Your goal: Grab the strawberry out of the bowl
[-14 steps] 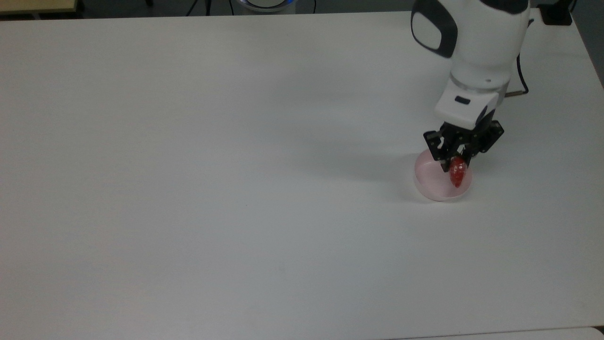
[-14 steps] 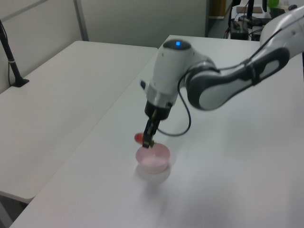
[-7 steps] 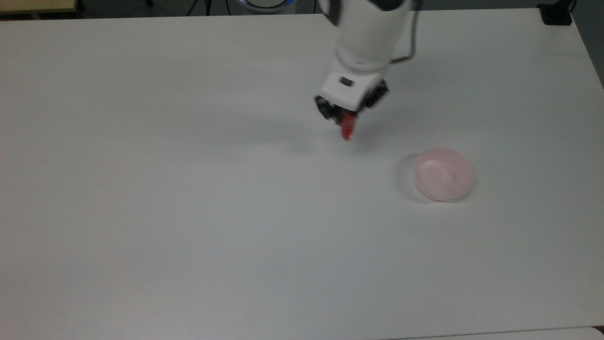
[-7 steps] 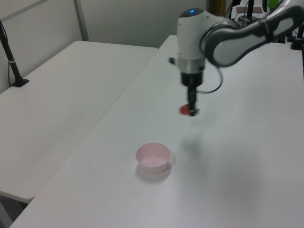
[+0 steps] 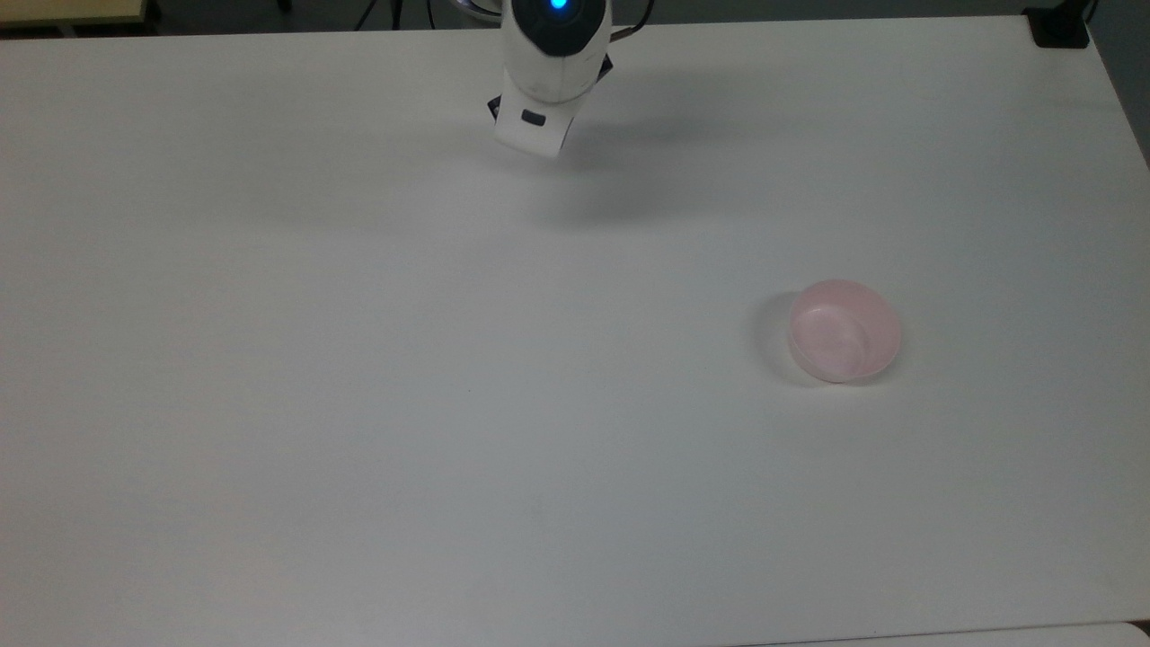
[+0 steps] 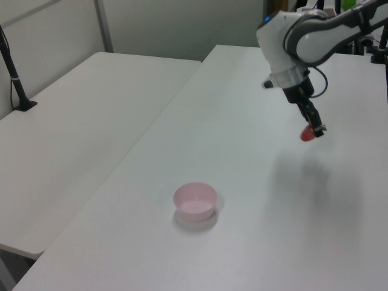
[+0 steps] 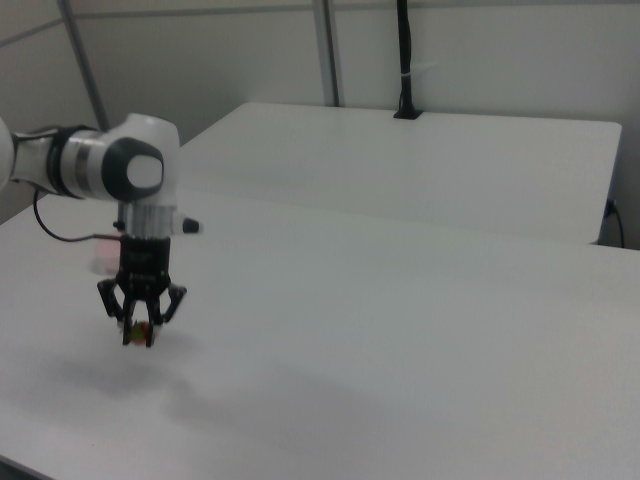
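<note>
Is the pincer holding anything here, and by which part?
Yes: the pincer holds the strawberry above the table, away from the bowl. It grips it by the green, leafy end.

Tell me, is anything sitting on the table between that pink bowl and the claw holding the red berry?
No. In the left view, only bare white table lies between the bowl and the gripper gripping the strawberry.
</note>
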You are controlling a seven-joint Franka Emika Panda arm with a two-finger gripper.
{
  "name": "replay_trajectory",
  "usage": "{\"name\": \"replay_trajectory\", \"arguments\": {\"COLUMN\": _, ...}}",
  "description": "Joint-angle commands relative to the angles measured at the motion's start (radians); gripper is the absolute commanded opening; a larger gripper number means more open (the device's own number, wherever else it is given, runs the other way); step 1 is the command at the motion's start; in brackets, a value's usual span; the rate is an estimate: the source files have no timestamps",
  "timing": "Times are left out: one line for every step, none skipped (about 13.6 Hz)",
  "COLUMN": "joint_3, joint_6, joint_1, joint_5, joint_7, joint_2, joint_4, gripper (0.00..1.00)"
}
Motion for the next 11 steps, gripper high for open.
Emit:
{"name": "replay_trajectory", "arguments": {"joint_3": -0.013, "joint_6": 0.006, "joint_1": -0.052, "joint_5": -0.010, "joint_7": -0.041, "joint_2": 0.010, "joint_4": -0.061, "gripper": 0.24}}
{"name": "replay_trajectory", "arguments": {"joint_3": -0.013, "joint_6": 0.010, "joint_1": -0.065, "joint_5": -0.018, "joint_7": -0.041, "joint_2": 0.016, "joint_4": -0.061, "gripper": 0.25}}
{"name": "replay_trajectory", "arguments": {"joint_3": -0.013, "joint_6": 0.010, "joint_1": -0.066, "joint_5": -0.036, "joint_7": -0.041, "joint_2": 0.032, "joint_4": -0.063, "gripper": 0.27}}
{"name": "replay_trajectory", "arguments": {"joint_3": -0.013, "joint_6": 0.010, "joint_1": -0.066, "joint_5": -0.055, "joint_7": -0.041, "joint_2": 0.049, "joint_4": -0.064, "gripper": 0.30}}
{"name": "replay_trajectory", "arguments": {"joint_3": -0.013, "joint_6": 0.013, "joint_1": -0.068, "joint_5": -0.058, "joint_7": -0.041, "joint_2": 0.056, "joint_4": -0.063, "gripper": 0.32}}
{"name": "replay_trajectory", "arguments": {"joint_3": -0.013, "joint_6": 0.021, "joint_1": -0.069, "joint_5": -0.059, "joint_7": -0.041, "joint_2": 0.060, "joint_4": -0.063, "gripper": 0.35}}
{"name": "replay_trajectory", "arguments": {"joint_3": -0.013, "joint_6": 0.024, "joint_1": -0.071, "joint_5": -0.058, "joint_7": -0.038, "joint_2": 0.062, "joint_4": -0.064, "gripper": 0.42}}
{"name": "replay_trajectory", "arguments": {"joint_3": -0.013, "joint_6": 0.026, "joint_1": -0.072, "joint_5": -0.059, "joint_7": -0.033, "joint_2": 0.071, "joint_4": -0.064, "gripper": 0.52}}
{"name": "replay_trajectory", "arguments": {"joint_3": -0.013, "joint_6": 0.027, "joint_1": -0.072, "joint_5": -0.059, "joint_7": -0.027, "joint_2": 0.079, "joint_4": -0.066, "gripper": 0.67}}
{"name": "replay_trajectory", "arguments": {"joint_3": -0.013, "joint_6": 0.029, "joint_1": -0.072, "joint_5": -0.059, "joint_7": -0.022, "joint_2": 0.079, "joint_4": -0.064, "gripper": 0.82}}
{"name": "replay_trajectory", "arguments": {"joint_3": -0.013, "joint_6": 0.035, "joint_1": -0.072, "joint_5": -0.058, "joint_7": -0.012, "joint_2": 0.076, "joint_4": -0.058, "gripper": 1.00}}
